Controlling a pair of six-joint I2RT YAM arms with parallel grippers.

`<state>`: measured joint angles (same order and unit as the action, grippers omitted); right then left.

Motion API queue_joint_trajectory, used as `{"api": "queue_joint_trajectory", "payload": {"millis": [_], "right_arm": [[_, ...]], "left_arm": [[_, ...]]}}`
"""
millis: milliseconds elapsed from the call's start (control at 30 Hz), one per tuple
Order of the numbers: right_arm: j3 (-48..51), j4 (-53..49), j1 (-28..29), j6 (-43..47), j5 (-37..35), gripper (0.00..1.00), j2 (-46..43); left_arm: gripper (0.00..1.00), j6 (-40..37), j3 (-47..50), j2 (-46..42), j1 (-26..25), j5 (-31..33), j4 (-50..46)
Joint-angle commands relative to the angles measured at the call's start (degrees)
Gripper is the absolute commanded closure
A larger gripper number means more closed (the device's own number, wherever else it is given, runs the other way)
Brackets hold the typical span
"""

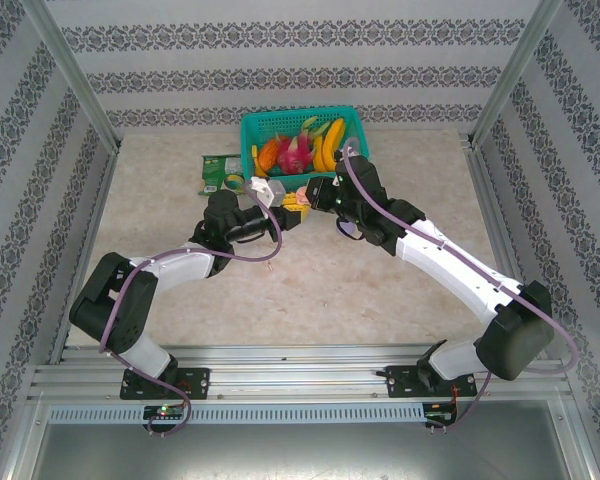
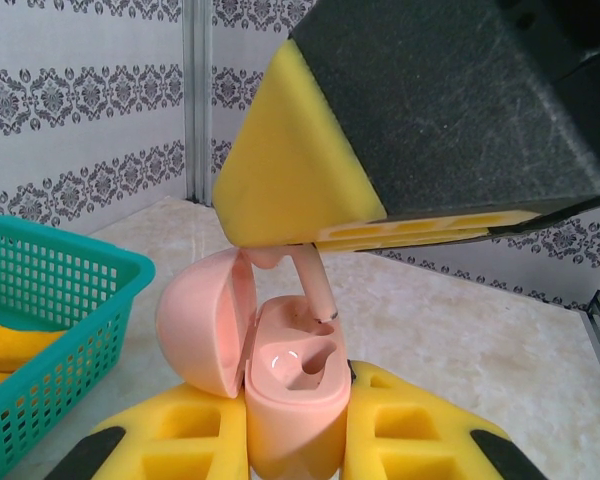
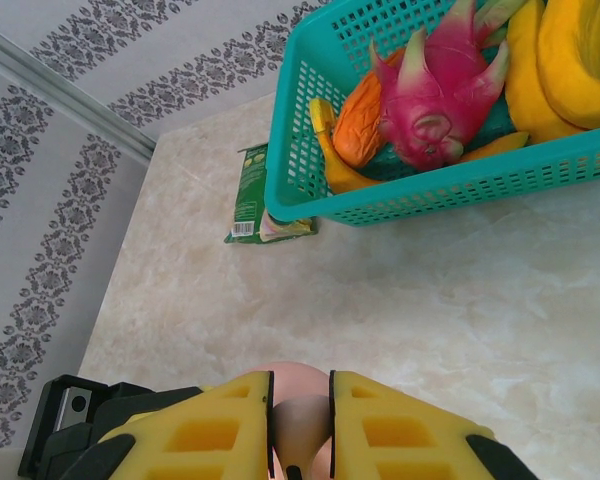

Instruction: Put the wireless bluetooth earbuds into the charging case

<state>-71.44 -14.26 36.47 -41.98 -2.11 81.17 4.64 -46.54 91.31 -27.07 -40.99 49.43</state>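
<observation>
Left gripper (image 2: 295, 440) clamps pink charging case (image 2: 290, 390) upright, lid open. Right gripper (image 3: 300, 425) pinches pinkish earbud (image 2: 313, 283), jaws narrow, just above case. Stem slants down, tip at socket mouth. Right arm nearer for insertion. Left wrist view shows stem against socket; right wrist view hides socket behind own pads.

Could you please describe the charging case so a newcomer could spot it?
Find the teal fruit basket at the far edge of the table. Just in front of it, the left gripper clamps the charging case. It is the pale pink shell with its round lid hinged open, a matching earbud poised at its sockets.
</observation>
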Motion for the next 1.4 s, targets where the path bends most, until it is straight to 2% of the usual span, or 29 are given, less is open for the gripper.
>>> {"api": "queue_joint_trajectory", "payload": {"millis": [0, 567, 1067, 1367], "right_arm": [[1.04, 0.68, -0.57, 0.76, -0.96, 0.82, 0.85], [1.83, 1.04, -1.03, 1.02, -0.62, 0.82, 1.45], [7.25, 3.11, 1.91, 3.57, -0.97, 0.83, -0.53], [7.2, 2.78, 2.58, 4.0, -1.6, 0.8, -0.31]], "left_arm": [[1.0, 0.65, -1.63, -0.47, -1.28, -2.65, 1.48], [1.0, 0.72, -2.0, -0.49, -1.67, -2.91, 1.42], [1.0, 0.6, -2.46, -0.1, -1.68, -0.14, 2.38], [1.0, 0.72, -2.57, 0.29, -1.68, -0.23, 3.01]]}}
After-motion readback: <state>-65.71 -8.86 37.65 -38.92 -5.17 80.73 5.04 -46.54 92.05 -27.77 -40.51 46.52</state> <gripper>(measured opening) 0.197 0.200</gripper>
